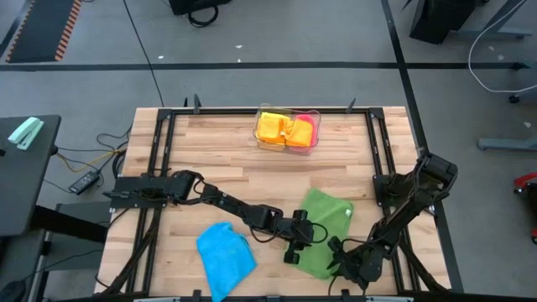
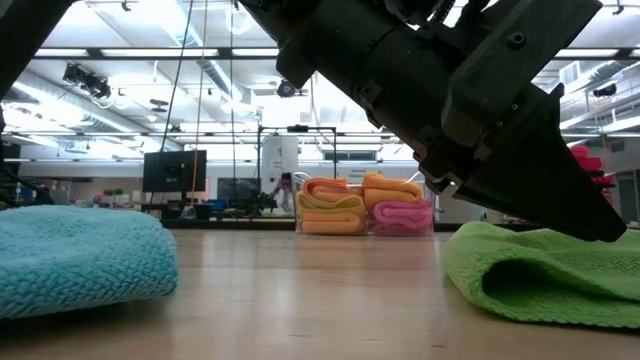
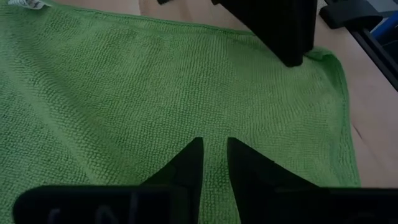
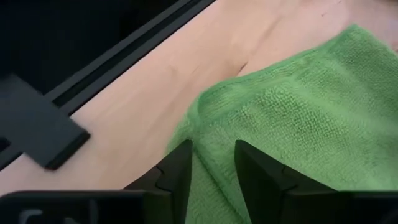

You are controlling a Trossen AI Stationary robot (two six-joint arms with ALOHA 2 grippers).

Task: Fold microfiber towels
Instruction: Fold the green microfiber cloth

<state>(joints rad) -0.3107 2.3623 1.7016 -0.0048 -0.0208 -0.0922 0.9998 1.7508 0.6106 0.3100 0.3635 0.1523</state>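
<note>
A green microfiber towel [image 1: 325, 226] lies spread on the wooden table [image 1: 226, 151], right of the middle. Its near left edge is rolled over on itself [image 2: 500, 265]. My left gripper [image 1: 295, 245] reaches in from the left and is part open over the towel's left side. My right gripper [image 1: 340, 258] is at the towel's near corner, closing on it. A blue towel [image 1: 225, 256] lies crumpled at the near left. Folded orange, yellow and pink towels [image 2: 362, 205] sit in a clear tray [image 1: 288, 130] at the far edge. My left gripper has its two fingers at the green towel; they stand a narrow gap apart, slanting down from the table's left. Whether they hold any of the towel, one layer or several, I cannot tell. The cloth ahead of the fingers lies flat on the table. My right gripper has a raised fold at the green towel's near corner [image 4: 214, 134] between its two fingers, which slant down toward the table. The cloth bulges up in the gap. The towel beyond it rests on the table.
Black frame rails [image 1: 159, 143] run along the table's left and right sides and its far edge. Bare wood lies between the tray and the green towel. The right arm's dark finger [image 3: 280, 31] stands over the towel's far part in the left wrist view.
</note>
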